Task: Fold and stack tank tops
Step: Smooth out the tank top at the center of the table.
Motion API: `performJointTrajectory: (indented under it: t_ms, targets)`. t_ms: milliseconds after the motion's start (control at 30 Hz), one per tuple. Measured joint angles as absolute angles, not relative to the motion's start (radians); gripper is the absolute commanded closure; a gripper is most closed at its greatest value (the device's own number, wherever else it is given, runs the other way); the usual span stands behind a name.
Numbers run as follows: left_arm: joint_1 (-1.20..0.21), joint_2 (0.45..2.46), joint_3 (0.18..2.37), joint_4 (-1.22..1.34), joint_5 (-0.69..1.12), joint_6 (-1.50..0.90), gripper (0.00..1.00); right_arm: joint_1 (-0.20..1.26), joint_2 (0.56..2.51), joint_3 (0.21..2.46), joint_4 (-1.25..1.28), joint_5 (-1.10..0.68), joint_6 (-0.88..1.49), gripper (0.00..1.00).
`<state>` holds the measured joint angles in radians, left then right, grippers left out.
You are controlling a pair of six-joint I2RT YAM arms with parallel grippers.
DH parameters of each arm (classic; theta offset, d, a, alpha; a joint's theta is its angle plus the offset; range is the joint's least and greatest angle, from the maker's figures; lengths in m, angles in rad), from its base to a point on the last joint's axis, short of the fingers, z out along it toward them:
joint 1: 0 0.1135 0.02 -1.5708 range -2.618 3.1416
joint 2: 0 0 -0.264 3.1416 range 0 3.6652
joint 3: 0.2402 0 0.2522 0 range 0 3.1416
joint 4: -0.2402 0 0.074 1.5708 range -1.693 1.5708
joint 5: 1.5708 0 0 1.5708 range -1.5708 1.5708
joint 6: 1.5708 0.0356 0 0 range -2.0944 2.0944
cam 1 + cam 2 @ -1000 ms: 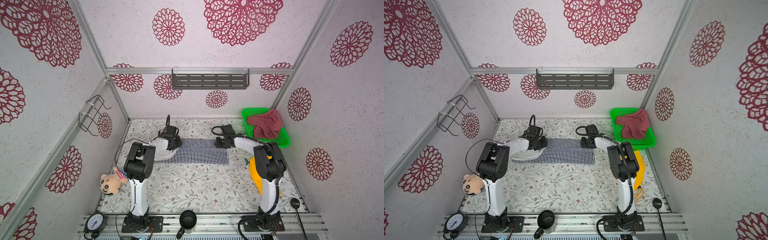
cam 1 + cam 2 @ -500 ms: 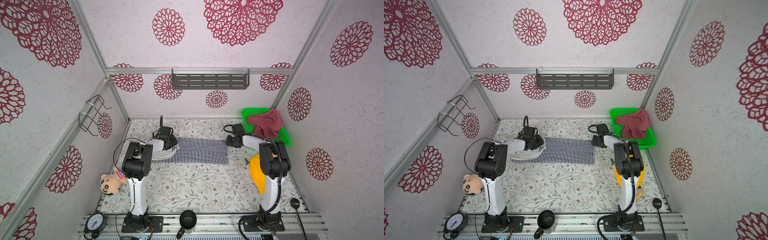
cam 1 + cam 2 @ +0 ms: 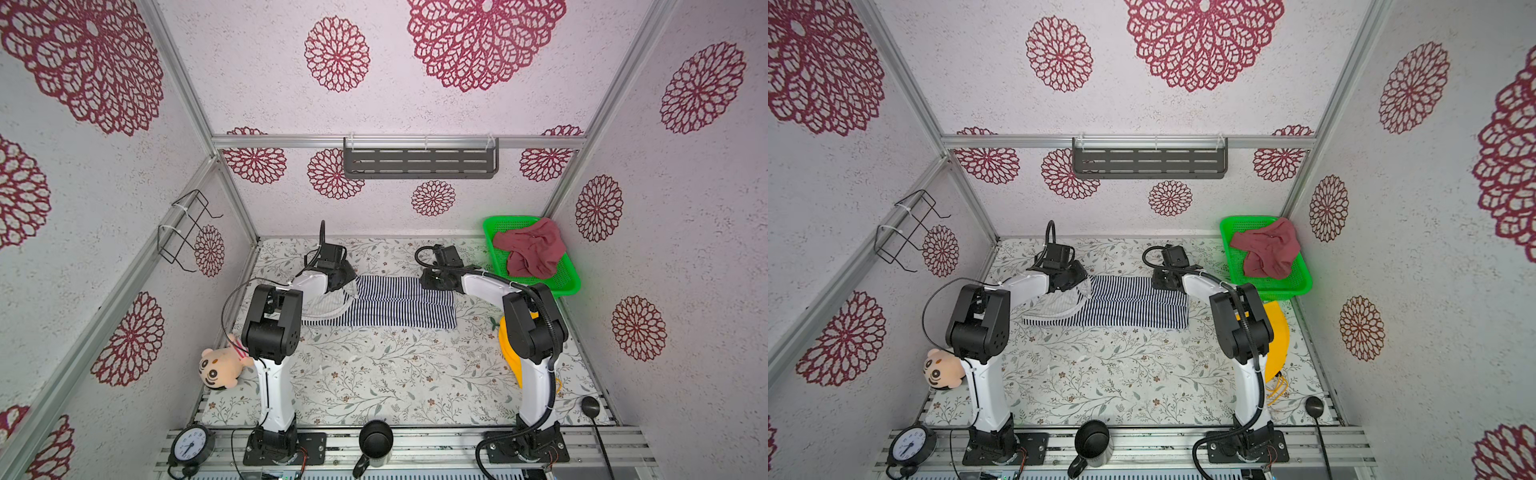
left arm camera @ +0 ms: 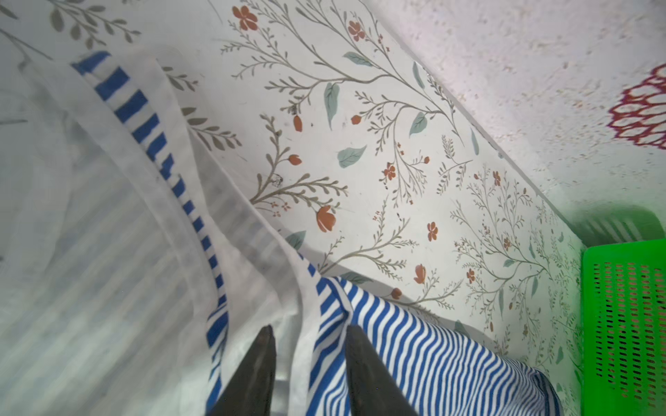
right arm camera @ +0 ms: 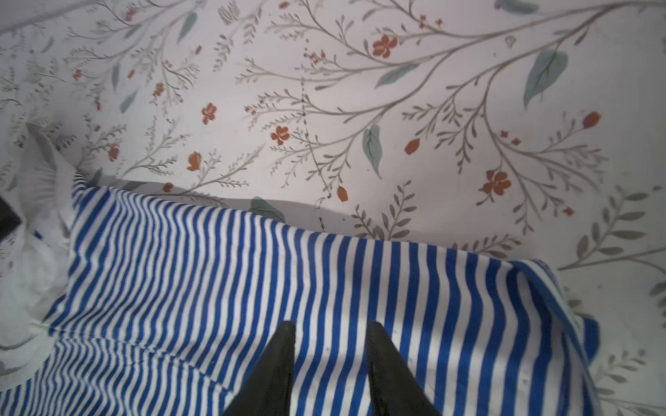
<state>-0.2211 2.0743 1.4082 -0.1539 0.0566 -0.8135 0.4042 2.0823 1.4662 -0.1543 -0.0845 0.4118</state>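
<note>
**A:** Striped top (image 3: 399, 303) – where?

**B:** Flat across the back-middle of the table (image 3: 374, 374), long edges running side to side. L end shows the pale inside w/ straps turned over. R end is square, one corner folded over a bit.

**A:** Claws?

**B:** L claw (image 4: 310, 329) is at the strap end, fingers apart, a strap edge in the gap, no squeeze seen. R claw (image 5: 330, 326) is over the R end, fingers apart, stripes flat beneath.

**A:** Red top (image 3: 532, 253)?

**B:** Bunched in the green basket (image 3: 565, 286), back R corner.

**A:** Room?

**B:** Front half of the table is bare, plus a bare strip btwn the striped top & the back wall (image 3: 374, 216). Yellow cloth (image 3: 509, 345) is along the R edge, toy (image 3: 220, 368) at the L edge.
</note>
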Motion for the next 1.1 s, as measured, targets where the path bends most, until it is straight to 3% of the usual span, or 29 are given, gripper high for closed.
performJointTrajectory:
  t_ms: [567, 800, 1100]
  targets:
    - [-0.224, 2.152, 1.437, -0.173, 0.028, -0.818, 0.69, 0.255, 2.043, 1.302, -0.070, -0.075, 0.429, 0.65]
    - [-0.162, 2.152, 1.443, -0.133, 0.011, -0.807, 0.63, 0.253, 2.030, 1.266, -0.026, -0.075, 0.430, 0.66]
    - [-0.105, 2.237, 1.663, -0.150, 0.009, -0.783, 0.76, 0.252, 2.028, 1.263, -0.022, -0.076, 0.429, 0.66]
